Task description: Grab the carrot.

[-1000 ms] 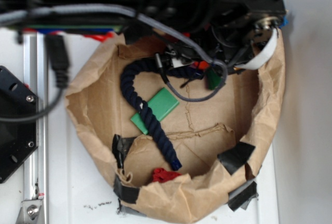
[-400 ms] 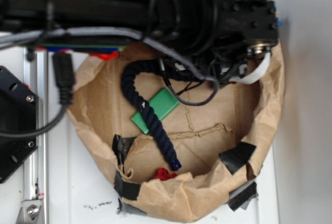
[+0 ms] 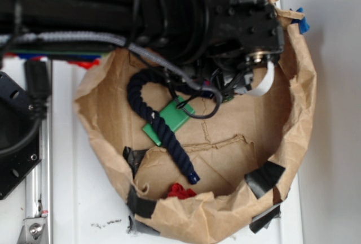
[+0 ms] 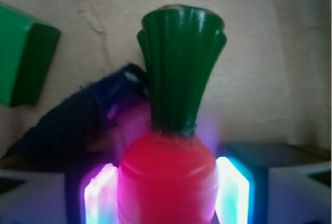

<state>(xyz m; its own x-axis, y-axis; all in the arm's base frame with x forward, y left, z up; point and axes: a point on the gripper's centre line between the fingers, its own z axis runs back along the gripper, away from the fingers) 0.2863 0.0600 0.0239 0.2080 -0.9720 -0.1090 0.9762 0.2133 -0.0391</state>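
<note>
Crumpled brown paper bag (image 3: 299, 103), ribbed-top glossy carrot (image 4: 176, 130) between gripper (image 4: 166, 193) pads

We see a glossy plastic carrot (image 4: 168, 167) with a ribbed green top, a crinkled matt brown paper bag (image 3: 302, 86), and a twisted navy rope (image 3: 163, 134).

The carrot (image 4: 168, 182) glows pinkish-orange under the hand's lights, with a dark green ribbed top. The rope (image 3: 161, 128) is navy, the block (image 3: 172, 117) bright green, the cloth lump (image 3: 180, 191) red, the paper bag (image 3: 302, 86) brown with black tape.
</note>
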